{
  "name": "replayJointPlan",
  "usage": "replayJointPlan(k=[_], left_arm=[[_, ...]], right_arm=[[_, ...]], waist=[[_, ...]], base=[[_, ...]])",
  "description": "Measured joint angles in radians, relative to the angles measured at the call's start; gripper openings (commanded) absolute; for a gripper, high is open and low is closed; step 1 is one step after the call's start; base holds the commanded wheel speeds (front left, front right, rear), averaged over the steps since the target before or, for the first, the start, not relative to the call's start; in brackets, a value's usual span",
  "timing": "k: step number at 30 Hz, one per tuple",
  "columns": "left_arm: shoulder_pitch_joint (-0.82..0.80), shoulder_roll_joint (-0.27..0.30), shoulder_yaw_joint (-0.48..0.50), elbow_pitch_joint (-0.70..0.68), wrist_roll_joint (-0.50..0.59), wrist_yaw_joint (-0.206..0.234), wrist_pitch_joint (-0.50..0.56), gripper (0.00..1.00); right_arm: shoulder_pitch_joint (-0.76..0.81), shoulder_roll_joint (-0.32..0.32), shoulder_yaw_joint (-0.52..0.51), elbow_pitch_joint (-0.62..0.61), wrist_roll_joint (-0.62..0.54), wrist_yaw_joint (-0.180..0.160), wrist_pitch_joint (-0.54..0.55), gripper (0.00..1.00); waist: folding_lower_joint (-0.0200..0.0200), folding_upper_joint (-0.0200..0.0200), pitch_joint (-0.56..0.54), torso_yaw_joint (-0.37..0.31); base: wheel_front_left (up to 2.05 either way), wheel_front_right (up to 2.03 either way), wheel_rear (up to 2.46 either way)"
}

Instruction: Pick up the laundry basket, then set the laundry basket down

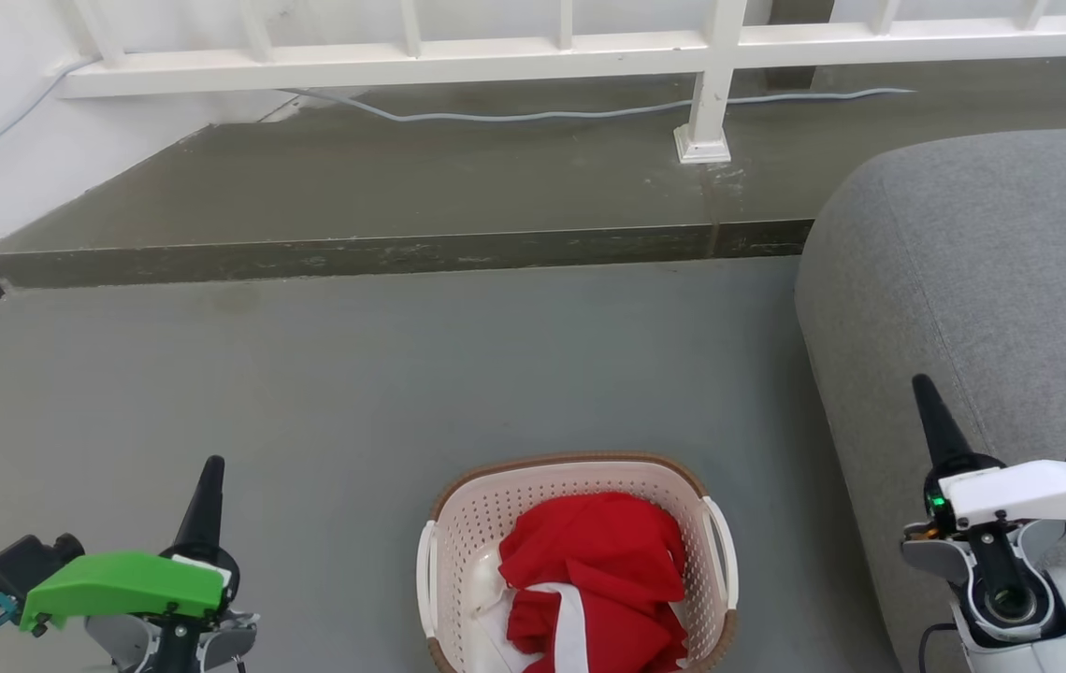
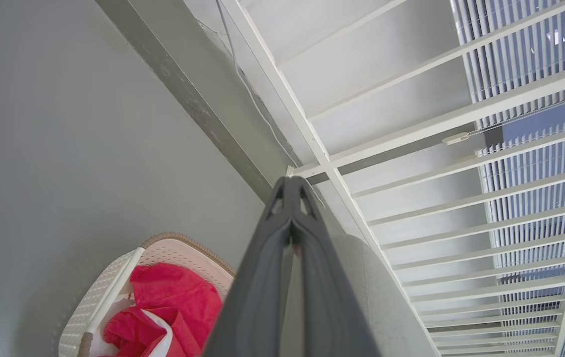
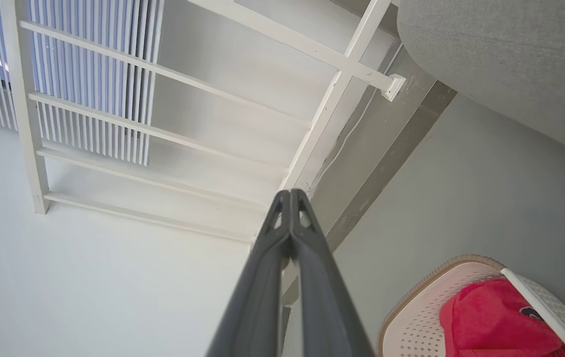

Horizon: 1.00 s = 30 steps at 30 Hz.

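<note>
The laundry basket (image 1: 496,514) sits on the floor (image 1: 355,374) at 6 o'clock, handles (image 1: 425,579) facing 9 and 3, midway between the left gripper (image 1: 213,467) and right gripper (image 1: 926,393). Both have jaws pressed together and touch nothing.

grey floor (image 1: 355,393), bare concrete look. laundry basket (image 1: 570,460) stands at its near edge, centre. grey sofa (image 1: 982,280) along right side. raised dark step (image 1: 402,187) borders far edge.

laundry basket (image 1: 570,462) on floor (image 1: 355,393), clothes (image 1: 603,551) in it | sofa (image 1: 982,280) right | step (image 1: 402,187), railing (image 1: 496,58) behind
</note>
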Motion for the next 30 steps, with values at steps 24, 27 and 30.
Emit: replayJointPlan(k=[24, 27, 30], left_arm=[[-0.001, -0.02, 0.083, 0.001, -0.244, -0.009, 0.075, 0.0], [-0.001, -0.023, 0.097, 0.001, -0.28, -0.012, 0.085, 0.0], [-0.001, -0.024, 0.106, 0.001, -0.309, -0.012, 0.091, 0.0]], right_arm=[[0.0, 0.017, -0.091, -0.01, 0.27, 0.017, 0.077, 0.0], [0.0, 0.018, -0.103, -0.011, 0.307, 0.017, 0.086, 0.0], [0.0, 0.022, -0.113, -0.013, 0.338, 0.017, 0.096, 0.0]], waist=[[0.0, 0.0, -0.01, 0.01], [0.0001, 0.0, -0.012, 0.012], [0.0, 0.0, -0.013, 0.013]], base=[[0.0, 0.0, 0.0], [0.0, 0.0, 0.0], [0.0, 0.0, 0.0]])
